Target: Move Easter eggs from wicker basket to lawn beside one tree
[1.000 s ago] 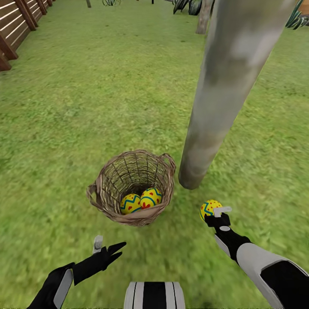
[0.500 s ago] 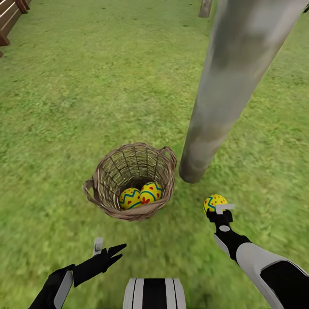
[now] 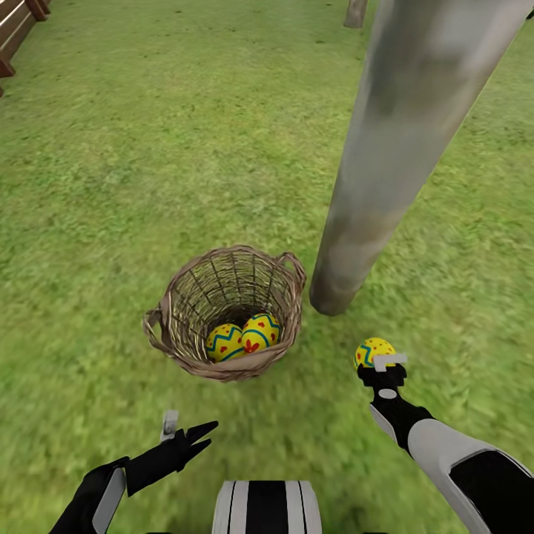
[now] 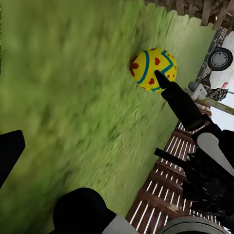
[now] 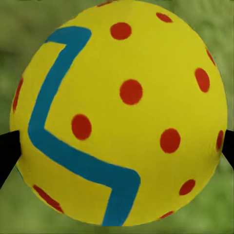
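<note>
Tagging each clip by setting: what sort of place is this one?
Most likely a fenced garden: bright green grass lawn, a thick pale grey tree trunk rising from it, and a brown slatted wooden fence at the edge.

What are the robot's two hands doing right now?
Left gripper: open, holding nothing, over the lawn.
Right gripper: shut on an Easter egg near the tree.

A garden: lawn, slatted wooden fence, tree.
</note>
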Controlling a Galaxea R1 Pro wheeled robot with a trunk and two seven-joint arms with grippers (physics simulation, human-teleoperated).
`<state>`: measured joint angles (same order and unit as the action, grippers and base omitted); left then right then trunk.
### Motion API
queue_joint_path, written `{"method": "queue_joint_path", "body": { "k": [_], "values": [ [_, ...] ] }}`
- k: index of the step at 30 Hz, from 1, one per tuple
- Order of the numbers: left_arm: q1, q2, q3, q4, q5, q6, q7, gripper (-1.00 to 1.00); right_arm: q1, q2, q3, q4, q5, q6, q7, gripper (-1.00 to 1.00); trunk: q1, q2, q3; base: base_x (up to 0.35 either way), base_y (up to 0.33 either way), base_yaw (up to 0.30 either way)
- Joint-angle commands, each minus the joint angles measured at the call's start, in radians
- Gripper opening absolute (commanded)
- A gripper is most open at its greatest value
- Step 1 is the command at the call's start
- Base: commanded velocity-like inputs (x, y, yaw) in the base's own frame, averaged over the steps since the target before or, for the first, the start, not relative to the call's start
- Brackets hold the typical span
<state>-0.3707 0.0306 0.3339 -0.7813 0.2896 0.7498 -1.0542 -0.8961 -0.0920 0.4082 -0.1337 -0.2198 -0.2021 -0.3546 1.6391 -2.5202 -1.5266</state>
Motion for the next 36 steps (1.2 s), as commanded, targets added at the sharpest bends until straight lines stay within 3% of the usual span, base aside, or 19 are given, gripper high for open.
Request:
{"method": "queue_joint_path", "body": {
  "k": [1, 27, 33, 36],
  "values": [
    [0.0, 0.0, 0.001, 0.0, 0.003, 0.006, 0.0, 1.0, 0.0, 0.0, 0.017, 0.0, -0.015, 0.0, 0.072, 1.0, 0.0, 0.0, -0.001, 0.0, 0.0, 0.0],
    [0.0, -0.001, -0.001, 0.046, 0.002, 0.005, 0.003, 1.0, 0.001, -0.005, 0.016, -0.022, -0.019, 0.017, 0.078, 1.0, -0.011, 0.006, 0.096, 0.0, 0.0, 0.0],
    [0.0, 0.0, 0.0, 0.05, 0.001, 0.004, 0.029, 1.0, 0.003, -0.009, 0.014, -0.023, -0.027, 0.185, 0.12, 1.0, -0.014, 0.007, 0.119, 0.0, 0.0, 0.0],
    [0.0, 0.002, 0.001, 0.05, 0.0, 0.003, 0.029, 1.0, 0.003, -0.011, 0.012, -0.023, -0.027, 0.308, 0.137, 1.0, -0.015, 0.008, 0.131, 0.0, 0.0, 0.0]
  ]
}}
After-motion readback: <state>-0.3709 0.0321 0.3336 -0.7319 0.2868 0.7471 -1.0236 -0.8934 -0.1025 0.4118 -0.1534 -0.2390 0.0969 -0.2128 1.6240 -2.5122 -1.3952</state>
